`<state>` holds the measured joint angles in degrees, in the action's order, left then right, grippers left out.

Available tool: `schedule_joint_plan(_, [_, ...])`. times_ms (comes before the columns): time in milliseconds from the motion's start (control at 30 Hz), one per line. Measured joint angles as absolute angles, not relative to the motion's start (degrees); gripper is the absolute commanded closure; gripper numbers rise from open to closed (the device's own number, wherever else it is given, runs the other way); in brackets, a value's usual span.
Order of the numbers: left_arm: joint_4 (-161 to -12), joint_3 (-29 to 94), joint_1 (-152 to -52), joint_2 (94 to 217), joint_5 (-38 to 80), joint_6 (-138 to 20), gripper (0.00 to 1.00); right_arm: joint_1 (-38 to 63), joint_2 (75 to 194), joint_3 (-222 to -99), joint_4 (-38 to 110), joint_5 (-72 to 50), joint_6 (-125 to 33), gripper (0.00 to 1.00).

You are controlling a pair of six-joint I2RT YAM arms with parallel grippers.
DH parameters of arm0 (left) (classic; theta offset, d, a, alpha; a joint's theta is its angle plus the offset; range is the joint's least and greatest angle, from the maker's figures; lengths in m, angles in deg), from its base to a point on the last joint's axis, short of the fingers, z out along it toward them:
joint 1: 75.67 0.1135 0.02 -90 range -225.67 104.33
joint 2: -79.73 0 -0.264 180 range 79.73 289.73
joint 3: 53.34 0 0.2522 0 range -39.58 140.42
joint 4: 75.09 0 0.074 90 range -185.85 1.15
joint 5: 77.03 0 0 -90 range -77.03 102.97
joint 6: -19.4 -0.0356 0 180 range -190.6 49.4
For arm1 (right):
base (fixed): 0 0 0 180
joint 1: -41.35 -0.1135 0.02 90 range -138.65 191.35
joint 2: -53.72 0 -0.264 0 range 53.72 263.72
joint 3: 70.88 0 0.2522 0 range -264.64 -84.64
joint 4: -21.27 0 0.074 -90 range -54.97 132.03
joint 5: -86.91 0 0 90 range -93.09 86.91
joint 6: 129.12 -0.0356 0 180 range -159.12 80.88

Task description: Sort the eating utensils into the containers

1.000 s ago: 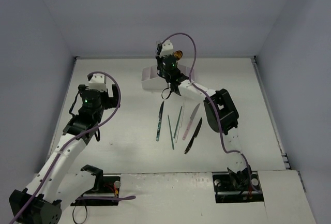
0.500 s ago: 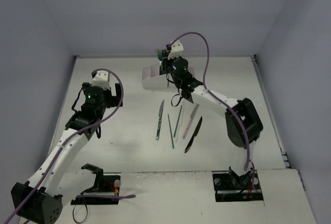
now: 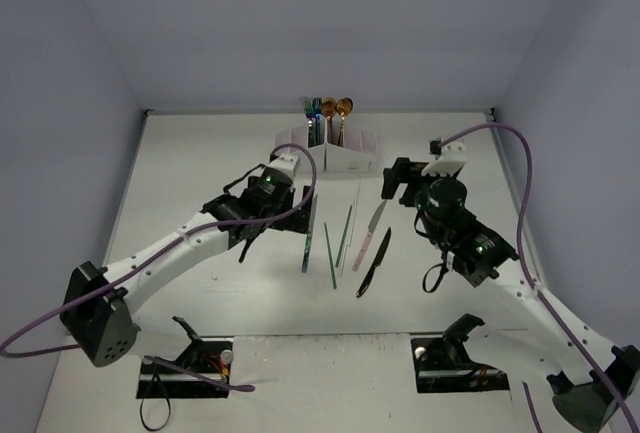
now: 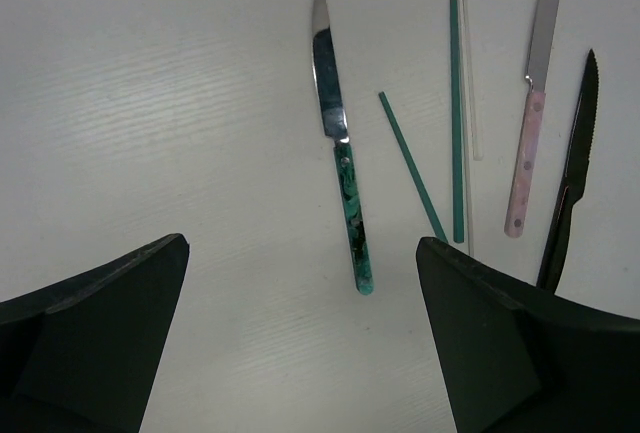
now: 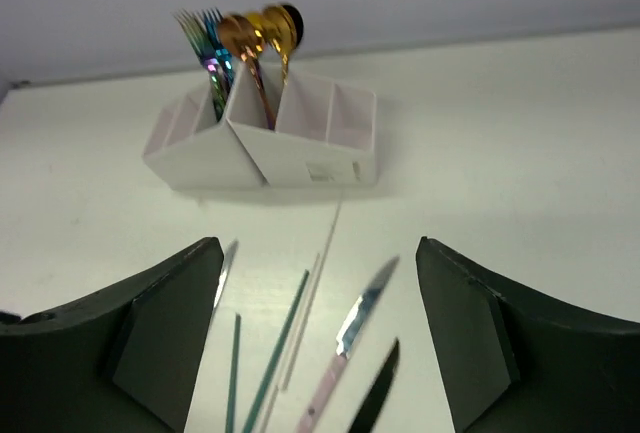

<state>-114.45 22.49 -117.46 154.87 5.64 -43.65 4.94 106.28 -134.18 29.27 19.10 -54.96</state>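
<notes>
The white organiser [image 3: 328,156] stands at the back with forks and spoons [image 3: 327,108] upright in it, and shows too in the right wrist view as the organiser [image 5: 268,148] holding forks [image 5: 203,38] and gold spoons [image 5: 262,31]. A green-handled knife [image 3: 308,236] [image 4: 340,153], teal chopsticks [image 3: 344,235] [image 4: 457,123], two white chopsticks [image 4: 470,83], a pink-handled knife [image 3: 369,234] [image 4: 528,143] and a black knife [image 3: 374,261] [image 4: 572,183] lie on the table. My left gripper [image 3: 296,219] [image 4: 302,243] hovers open just left of the green knife. My right gripper [image 3: 396,181] [image 5: 320,245] is open and empty, right of the utensils.
Grey walls close the table in at the back and on both sides. The arm bases and cables sit at the near edge.
My right gripper opened and drew back from the organiser to the right. My left arm swung from the left side in toward the green-handled knife.
</notes>
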Motion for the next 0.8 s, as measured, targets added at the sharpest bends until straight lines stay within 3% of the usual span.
schedule_joint_plan(367, [-118.87,33.66,-121.10,179.91,7.30,-36.73,0.04,4.97,86.16,-123.58,49.71,20.65,-63.55,0.00])
schedule_joint_plan(567, [-120.33,37.78,-121.11,188.91,7.58,-35.60,0.19,4.97,83.81,-123.58,52.46,20.64,-65.68,0.00])
schedule_joint_plan(800, [-120.72,38.89,-120.89,191.35,7.65,-34.98,0.40,4.97,83.68,-123.58,53.87,20.70,-66.86,0.00])
